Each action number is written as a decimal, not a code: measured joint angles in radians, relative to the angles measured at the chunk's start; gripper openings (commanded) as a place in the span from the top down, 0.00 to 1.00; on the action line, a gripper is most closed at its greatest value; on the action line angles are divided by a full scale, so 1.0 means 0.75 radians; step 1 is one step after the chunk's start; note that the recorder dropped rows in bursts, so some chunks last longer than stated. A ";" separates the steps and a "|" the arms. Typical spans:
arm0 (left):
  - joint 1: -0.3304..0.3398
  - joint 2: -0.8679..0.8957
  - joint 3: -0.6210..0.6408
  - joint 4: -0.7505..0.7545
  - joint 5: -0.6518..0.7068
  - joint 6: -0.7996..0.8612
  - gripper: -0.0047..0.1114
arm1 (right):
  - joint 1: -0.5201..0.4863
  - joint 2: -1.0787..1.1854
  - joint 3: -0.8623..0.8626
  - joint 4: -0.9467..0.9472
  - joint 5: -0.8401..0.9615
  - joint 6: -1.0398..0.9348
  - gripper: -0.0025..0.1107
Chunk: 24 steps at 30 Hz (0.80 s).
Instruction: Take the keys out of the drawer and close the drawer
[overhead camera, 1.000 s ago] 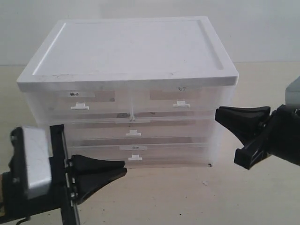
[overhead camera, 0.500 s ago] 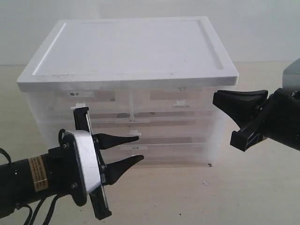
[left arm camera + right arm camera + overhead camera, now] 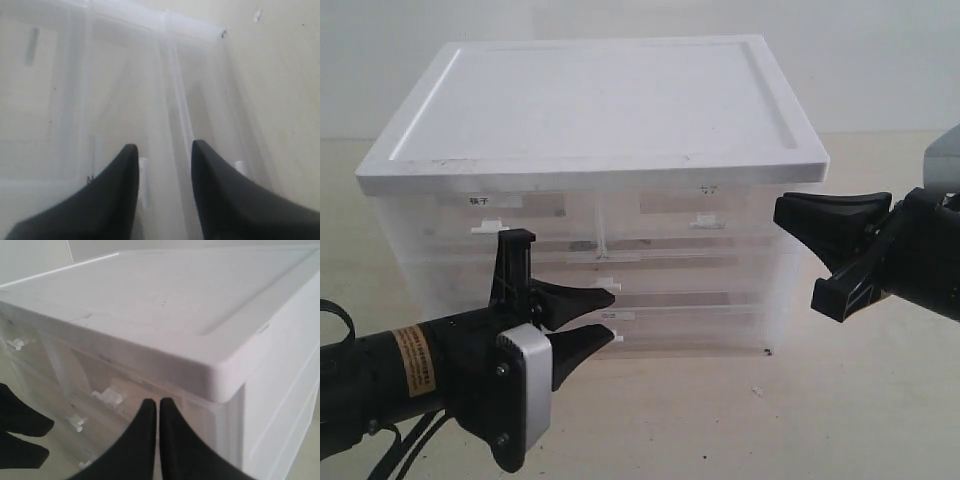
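Shows left hand open, fingertips close to the cabinet front, level with the middle drawer and near its small white handle. Shows right hand closed, near the cabinet's right front corner. Finds drawer pushed in flush. Can't make out keys through its cloudy front. Puts cabinet on pale tabletop.

One white-topped cabinet is seen at the centre of the frame. Four translucent drawers are counted in it: two half-width top drawers, then two full-width ones, the middle drawer and the bottom drawer. Four small white handles are counted, and three labels are made out. Two black grippers are shown: the left gripper at lower left, the right gripper at right.
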 measured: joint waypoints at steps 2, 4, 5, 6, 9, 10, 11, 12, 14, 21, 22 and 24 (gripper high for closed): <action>0.000 0.000 0.000 -0.028 -0.008 0.078 0.68 | 0.000 0.000 0.000 0.000 0.000 0.000 0.98; 0.000 0.000 0.000 -0.076 -0.021 0.126 0.68 | 0.000 0.000 0.000 0.000 0.000 0.000 0.98; 0.000 0.000 0.000 -0.109 -0.031 0.140 0.68 | 0.000 0.000 0.000 0.000 0.000 0.000 0.98; 0.000 0.000 -0.002 -0.129 -0.042 0.147 0.68 | 0.000 0.000 0.000 0.000 0.000 0.000 0.98; 0.000 0.001 -0.015 -0.157 -0.053 0.160 0.68 | 0.000 0.000 0.000 0.000 0.000 0.003 0.98; 0.000 0.003 -0.020 -0.157 -0.045 0.160 0.68 | 0.000 0.000 0.000 0.000 0.000 0.003 0.98; 0.000 0.010 -0.030 -0.155 -0.035 0.160 0.68 | 0.000 0.000 0.000 0.000 0.000 0.003 0.98; 0.000 0.019 -0.038 -0.152 -0.022 0.160 0.68 | 0.000 0.000 0.000 0.000 0.000 0.003 0.98; 0.000 0.051 -0.052 -0.139 -0.017 0.160 0.68 | 0.000 0.000 0.000 0.000 0.000 0.003 0.98; 0.000 0.173 -0.055 -0.143 -0.175 0.262 0.68 | 0.000 0.000 0.000 0.000 0.000 0.003 0.98; 0.000 0.188 -0.055 -0.147 -0.207 0.287 0.68 | 0.000 0.000 0.000 0.000 0.000 0.003 0.98; -0.003 0.208 -0.058 -0.163 -0.240 0.333 0.68 | 0.000 0.000 0.000 0.000 0.000 0.003 0.98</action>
